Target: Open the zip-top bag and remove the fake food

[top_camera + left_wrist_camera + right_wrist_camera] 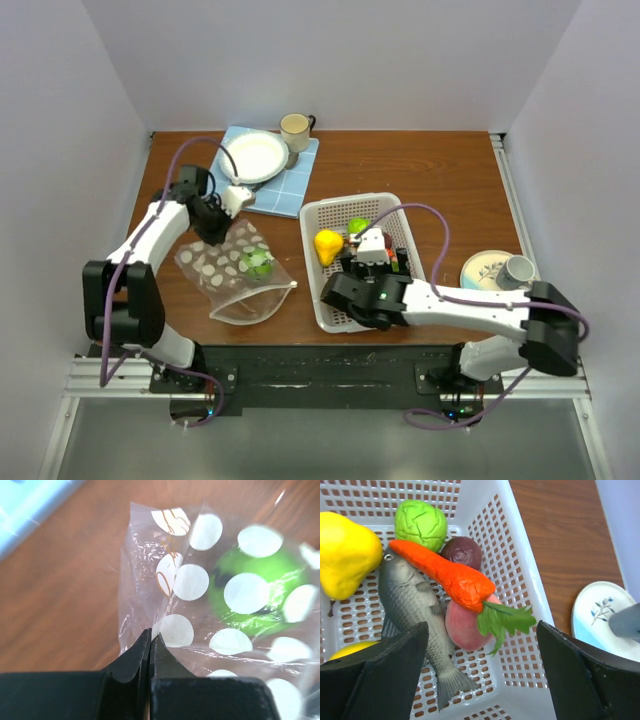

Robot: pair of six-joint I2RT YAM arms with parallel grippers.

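Observation:
The zip-top bag [235,275], clear with white dots, lies on the table left of the white basket [330,215] with its mouth toward the near edge. One green fake food piece [260,264] sits inside it. My left gripper [212,232] is shut on the bag's far corner; the left wrist view shows the closed fingertips [150,635] pinching the plastic [200,580], with the green piece [260,595] behind it. My right gripper [370,262] hangs open over the basket [520,540], holding nothing. Below it lie a carrot [445,575], peach [465,625], fish [415,610], yellow pear [345,555], green cabbage [420,525] and maroon beet [462,552].
A white plate [255,155] rests on a blue mat at the back, with a cream cup [295,128] beside it. A patterned saucer [485,270] and a grey mug [518,270] stand right of the basket. White walls enclose the table on three sides.

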